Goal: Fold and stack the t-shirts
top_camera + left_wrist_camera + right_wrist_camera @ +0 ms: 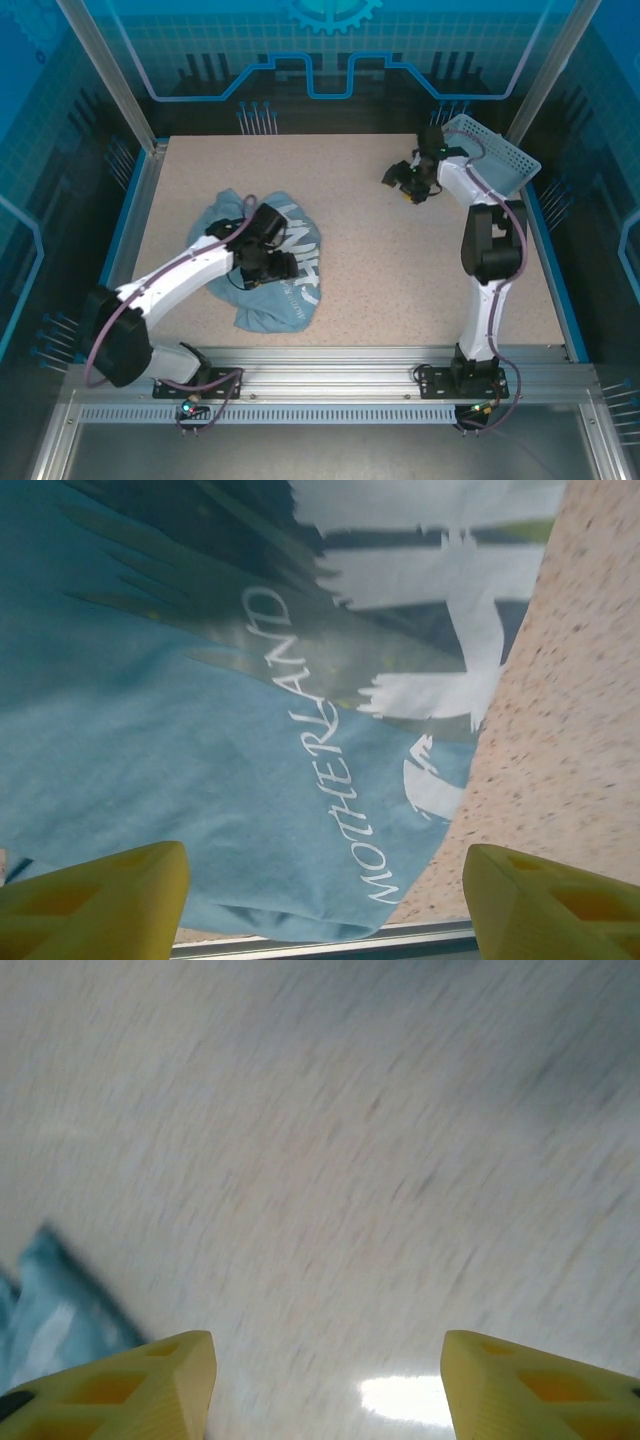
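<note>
T-shirts counted: one. Soft pale blue short-sleeved cloth t-shirt (285, 295) with white block-letter print lies crumpled, not folded, on the left half of the speckled beige tabletop (400, 280), toward the near edge. In the left wrist view the white script "MOTHERLAND" reads across the cloth (150, 750), with larger white lettering beside it.

Grippers: two.
- Left gripper (283, 266) is over the middle of the t-shirt. Its two yellow fingers (100, 895) are spread wide, with cloth below the gap and nothing pinched. The tips are clear of the fabric.
- Right gripper (405, 185) is at the far right of the table, well apart from the t-shirt. Its two yellow fingers (520, 1380) are spread over bare tabletop and grasp nothing. That view is motion-blurred; a patch of blue cloth (50, 1310) shows at its lower left edge, too smeared to identify.

Baskets: one. Light blue plastic lattice basket (500, 150) sits tilted at the far right corner, just beside the right gripper.
</note>
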Motion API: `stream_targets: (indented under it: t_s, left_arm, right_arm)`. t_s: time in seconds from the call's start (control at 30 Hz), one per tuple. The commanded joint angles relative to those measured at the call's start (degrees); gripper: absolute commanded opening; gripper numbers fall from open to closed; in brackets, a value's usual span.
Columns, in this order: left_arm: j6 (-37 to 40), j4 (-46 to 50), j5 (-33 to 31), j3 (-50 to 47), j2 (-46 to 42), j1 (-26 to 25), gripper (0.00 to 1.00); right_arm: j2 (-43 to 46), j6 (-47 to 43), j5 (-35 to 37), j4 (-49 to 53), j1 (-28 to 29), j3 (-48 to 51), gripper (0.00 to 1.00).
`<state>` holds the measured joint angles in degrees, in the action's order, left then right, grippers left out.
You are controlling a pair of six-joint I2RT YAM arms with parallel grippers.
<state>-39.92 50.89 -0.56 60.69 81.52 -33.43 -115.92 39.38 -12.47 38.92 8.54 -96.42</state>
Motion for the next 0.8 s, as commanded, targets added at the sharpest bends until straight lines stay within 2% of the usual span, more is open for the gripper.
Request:
stream_targets:
  t_s: [0.0, 0.13, 0.3, 0.47, 0.67, 0.7, 0.73, 0.77]
  left_arm:
    - [-1.7, 9.9, -8.8, 1.7, 2.6, -2.6, 0.71]
    - [-7.6, 13.1, -6.4, -2.7, -1.8, -2.6, 0.7]
    - [-11.9, 18.2, 0.6, -6.7, -5.0, -2.5, 0.69]
    - [-11.5, 14.0, 4.7, -11.5, -3.3, -2.7, 0.7]
    - [-14.2, -0.5, 5.1, -11.7, 4.9, -2.8, 0.69]
    - [-15.0, -3.2, 5.5, -11.2, 6.6, -2.9, 0.66]
    - [-15.8, -5.3, 5.9, -10.9, 8.1, -2.9, 0.58]
    - [-16.4, -7.5, 6.2, -10.6, 9.3, -2.9, 0.41]
  right_arm:
    - [10.5, -2.6, 0.7, -0.6, 5.1, 5.7, 0.64]
    - [17.3, -6.3, 2.4, -0.5, 12.8, 14.2, 0.64]
    - [20.9, -8.3, -2.5, -4.1, 20.4, 24.1, 0.64]
    - [20.1, -9.0, -4.5, -3.1, 25.7, 27.3, 0.64]
    - [16.3, -7.6, -7.2, -3.4, 27.0, 29.4, 0.65]
    - [15.9, -7.1, -7.6, -3.8, 26.9, 29.7, 0.65]
    - [15.7, -6.7, -7.9, -4.3, 26.9, 29.9, 0.65]
    - [15.4, -6.2, -8.2, -4.6, 26.9, 30.0, 0.65]
